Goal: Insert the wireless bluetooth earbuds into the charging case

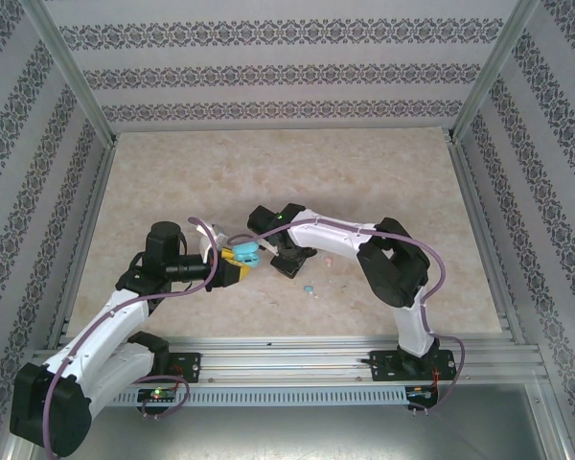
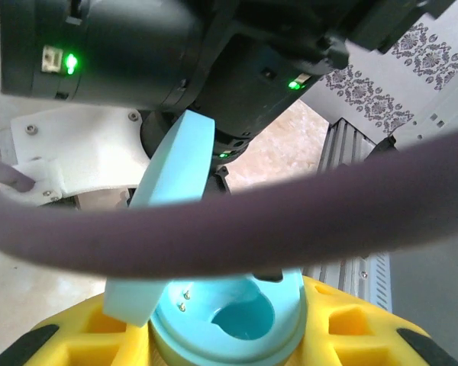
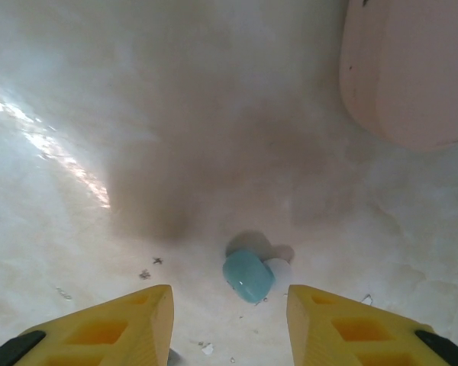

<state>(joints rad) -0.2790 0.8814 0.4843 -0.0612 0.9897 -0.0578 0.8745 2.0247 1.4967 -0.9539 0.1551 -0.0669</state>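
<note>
One blue bud [image 3: 249, 276] lies on the surface [image 3: 91, 107] between the fingers of the empty, half-open right pincer [image 3: 229, 309], so lower squarely, close gently on its sides lest it skid, then carry it to the open blue case [image 2: 214, 313] that the left pincer [image 2: 223, 347] clamps.

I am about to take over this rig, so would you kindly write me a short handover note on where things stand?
Left gripper: shut on the light blue oval plastic charging case, lid up; the one well in view looks empty.
Right gripper: open, low over the beige table, jaws either side of a light blue rounded plastic earbud, not touching it.
Pink oval plastic case: on the table beyond that earbud.
Done: blue case opened and held.
Left: grasp the earbud, seat it in the blue case, then the others.
</note>
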